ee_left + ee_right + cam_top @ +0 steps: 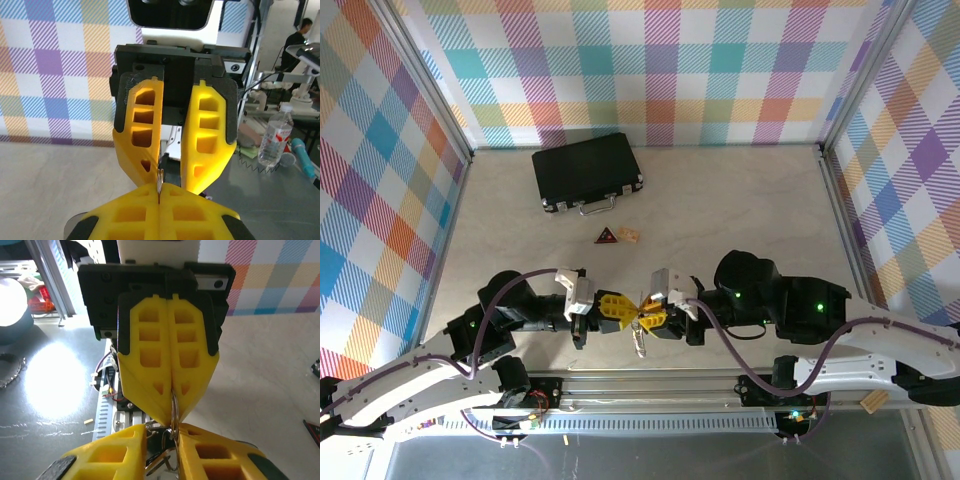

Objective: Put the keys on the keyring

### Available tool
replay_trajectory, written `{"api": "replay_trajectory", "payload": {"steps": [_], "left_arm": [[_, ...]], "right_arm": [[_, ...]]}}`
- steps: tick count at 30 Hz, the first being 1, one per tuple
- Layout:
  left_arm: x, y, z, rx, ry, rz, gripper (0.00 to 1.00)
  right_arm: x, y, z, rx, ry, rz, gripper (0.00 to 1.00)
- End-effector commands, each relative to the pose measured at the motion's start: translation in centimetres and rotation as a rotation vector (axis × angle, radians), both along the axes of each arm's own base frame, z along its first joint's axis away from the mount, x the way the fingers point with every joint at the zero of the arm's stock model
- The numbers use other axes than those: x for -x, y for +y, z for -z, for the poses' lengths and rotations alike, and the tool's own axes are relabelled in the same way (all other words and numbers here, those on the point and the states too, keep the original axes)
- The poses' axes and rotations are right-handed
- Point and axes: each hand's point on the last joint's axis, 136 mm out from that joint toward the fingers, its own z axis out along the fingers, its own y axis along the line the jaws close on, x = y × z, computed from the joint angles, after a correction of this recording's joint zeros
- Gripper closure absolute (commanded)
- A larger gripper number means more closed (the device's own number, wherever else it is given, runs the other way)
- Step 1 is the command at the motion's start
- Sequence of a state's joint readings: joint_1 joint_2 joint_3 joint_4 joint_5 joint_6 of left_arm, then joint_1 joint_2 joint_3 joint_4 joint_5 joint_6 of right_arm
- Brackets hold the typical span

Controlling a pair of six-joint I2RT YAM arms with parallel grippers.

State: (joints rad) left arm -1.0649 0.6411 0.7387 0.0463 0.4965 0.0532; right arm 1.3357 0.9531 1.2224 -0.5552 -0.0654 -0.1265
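Above the middle of the worktop's near edge, the 2 grippers meet tip to tip. The left gripper point(159, 192) is pressed together, pinching the thin silver keyring point(173, 402), which hangs below the fingertips. The right gripper point(161, 440) stands slightly spread around the loop. Whether the key is threaded on I cannot tell. I judge the threading underway, not finished.

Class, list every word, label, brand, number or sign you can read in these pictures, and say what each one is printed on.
No text can be read in these pictures.
The red label on the water bottle is too blurred to read.
No lettering can be made out on the black case.
The red triangle is too small to tell whether it has any marking.
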Motion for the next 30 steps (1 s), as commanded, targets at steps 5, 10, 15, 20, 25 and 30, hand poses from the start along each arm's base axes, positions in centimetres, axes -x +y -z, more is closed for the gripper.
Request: {"api": "replay_trajectory", "payload": {"steps": [5, 10, 15, 20, 25, 30], "left_arm": [[1.1, 0.5, -2.1, 0.09, -0.015, 0.048, 1.0], [1.2, 0.7, -1.9, 0.083, -0.01, 0.049, 1.0], [0.0, 0.7, 0.4, -0.035, -0.005, -0.026, 0.99], [-1.5, 1.3, 2.3, -0.171, -0.038, -0.126, 0.87], [-2.0, 1.5, 3.8, -0.277, -0.052, -0.145, 0.88], [-2.2, 1.3, 3.9, -0.284, -0.054, -0.15, 0.96]], "right_arm": [[0.7, 0.5, -1.2, -0.067, 0.015, -0.033, 0.9], [0.2, 0.6, -1.0, -0.051, 0.009, -0.005, 1.0], [-0.4, 0.5, -0.2, 0.008, 0.0, 0.032, 1.0], [-1.0, 0.6, 0.9, 0.108, -0.031, 0.063, 1.0], [-0.9, 1.2, 2.1, 0.199, -0.041, 0.055, 1.0], [-0.3, 1.7, 3.2, 0.272, -0.051, 0.011, 1.0]]}}
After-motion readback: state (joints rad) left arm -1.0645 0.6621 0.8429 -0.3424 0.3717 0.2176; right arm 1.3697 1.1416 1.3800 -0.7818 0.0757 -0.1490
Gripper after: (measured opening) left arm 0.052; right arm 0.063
